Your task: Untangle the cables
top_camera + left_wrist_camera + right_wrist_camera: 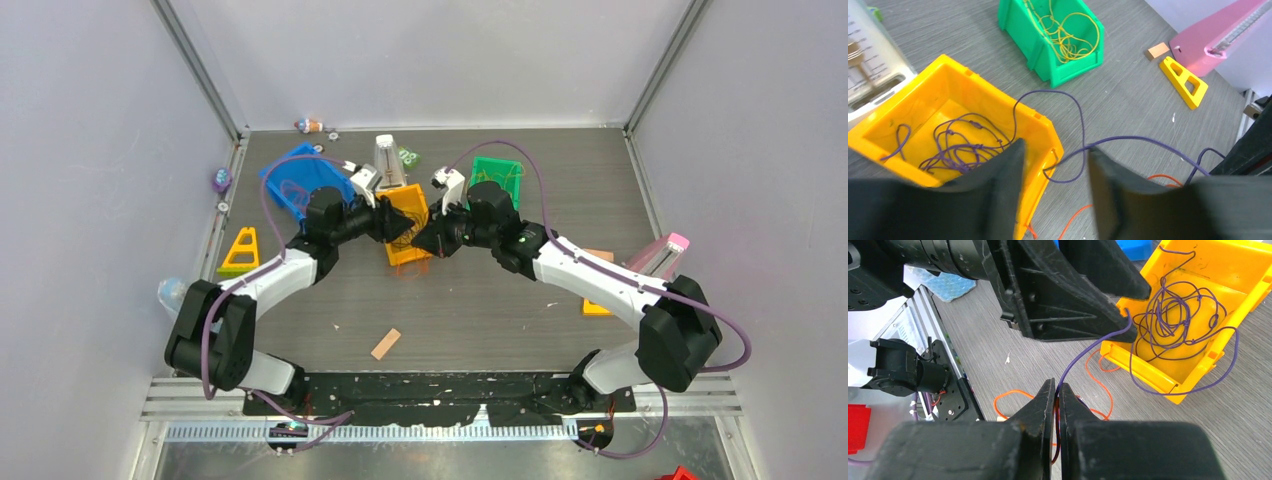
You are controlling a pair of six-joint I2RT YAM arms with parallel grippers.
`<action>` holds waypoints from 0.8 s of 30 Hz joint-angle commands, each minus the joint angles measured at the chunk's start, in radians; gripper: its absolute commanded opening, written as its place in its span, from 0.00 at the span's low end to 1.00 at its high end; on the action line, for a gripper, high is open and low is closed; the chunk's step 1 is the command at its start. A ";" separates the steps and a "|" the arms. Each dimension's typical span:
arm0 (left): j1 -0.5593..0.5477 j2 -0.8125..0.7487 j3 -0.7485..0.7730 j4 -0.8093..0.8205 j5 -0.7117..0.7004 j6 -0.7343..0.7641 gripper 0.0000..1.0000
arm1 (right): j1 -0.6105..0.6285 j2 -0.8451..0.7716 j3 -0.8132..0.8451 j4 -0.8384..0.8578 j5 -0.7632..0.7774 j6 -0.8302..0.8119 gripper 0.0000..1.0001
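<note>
A purple cable (1083, 352) runs from the tangle (960, 145) in the yellow bin (1043, 125) over its rim to my right gripper (1057, 385), which is shut on it high over the table. An orange cable (1015, 392) lies looped on the table beneath that gripper. My left gripper (1056, 147) is open, one finger over the bin's inside and the other outside its corner. The taut purple strand (1075, 107) touches the tip of the outer finger (1098, 160). Yellow cables (1068, 35) lie in the green bin (1048, 60).
A blue bin (300, 185) stands behind the left arm, and a clear upright object (388, 162) behind the yellow bin. Yellow triangular pieces (241, 250) (1188, 82), a wooden block (385, 343) and a pink object (665, 255) lie around the table.
</note>
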 commanded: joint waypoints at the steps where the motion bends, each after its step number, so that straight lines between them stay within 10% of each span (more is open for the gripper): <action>1: -0.018 0.028 0.051 0.062 0.075 0.030 0.28 | -0.002 -0.032 0.046 0.017 -0.013 0.008 0.05; 2: -0.018 0.031 0.058 0.054 0.075 0.028 0.09 | -0.003 -0.032 0.045 0.017 -0.006 0.008 0.05; 4: -0.018 0.033 0.078 0.006 0.051 0.028 0.00 | -0.005 -0.032 0.034 0.016 0.002 0.011 0.13; 8: -0.018 0.018 0.083 -0.023 0.002 0.018 0.00 | -0.006 -0.043 -0.037 0.041 0.010 0.028 0.71; 16: -0.017 0.008 0.094 -0.036 -0.034 0.002 0.00 | -0.011 -0.115 -0.279 0.203 0.068 0.061 0.96; 24: -0.017 0.003 0.104 -0.045 -0.035 -0.009 0.00 | -0.012 -0.161 -0.430 0.356 0.238 0.070 1.00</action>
